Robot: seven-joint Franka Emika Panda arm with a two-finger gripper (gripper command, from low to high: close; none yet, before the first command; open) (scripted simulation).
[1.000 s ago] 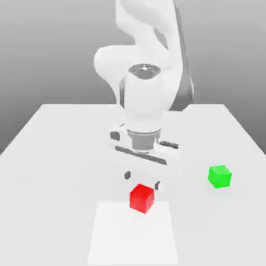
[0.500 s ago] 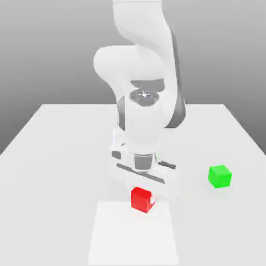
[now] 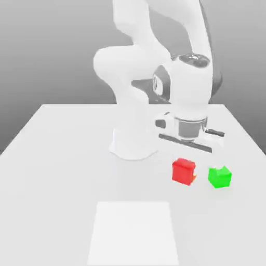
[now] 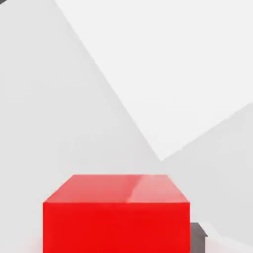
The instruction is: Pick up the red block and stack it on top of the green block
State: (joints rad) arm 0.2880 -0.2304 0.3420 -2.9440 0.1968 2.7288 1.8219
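- Red block (image 3: 183, 170) hangs clear of the table (image 3: 62, 166), a small bright cube with plain smooth faces, held level under the hand.
- In the hand view the red block (image 4: 116, 217) looms close, its top face glossy with a pale sheen, and a dark fingertip (image 4: 197, 235) shows at one lower corner.
- Gripper (image 3: 185, 165) is clamped on the red block; its fingers are mostly hidden behind the cube in the exterior view.
- Hand points straight down, its flat dark-edged flange tilted a little across the picture, above the block.
- White arm rises from its round base near the table's middle, loops up out of the frame, and drops back to a bulky wrist on the exterior view's right.
- Green block (image 3: 219, 177) sits on the table just beside the red one, on the exterior view's right of it and slightly lower; the two look close but apart.
- Lighter square patch (image 3: 134, 234) marks the table's near edge, well apart from both cubes.
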